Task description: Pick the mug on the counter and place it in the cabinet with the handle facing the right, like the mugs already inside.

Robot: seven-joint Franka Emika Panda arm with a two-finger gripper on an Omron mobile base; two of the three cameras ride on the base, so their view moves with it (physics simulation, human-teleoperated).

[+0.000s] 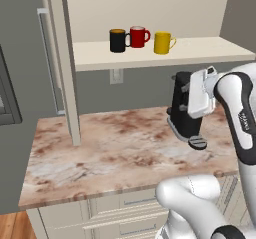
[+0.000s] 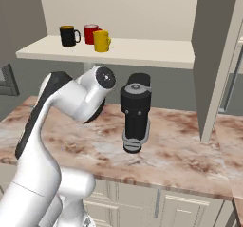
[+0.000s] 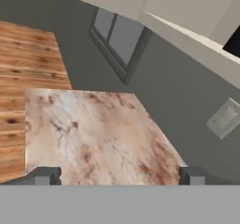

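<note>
The yellow mug stands upright on the cabinet's cream shelf board, its loop handle pointing right. It sits just right of the red mug and the black mug. My gripper is open with nothing between its fingertips, in front of the shelf, above the marble counter. In the left base view its white hand hangs in front of a black machine.
A black coffee machine stands on the counter under the shelf. The tall cabinet door stands open edge-on. A wall outlet is below the shelf. Wooden floor lies beyond the counter's end.
</note>
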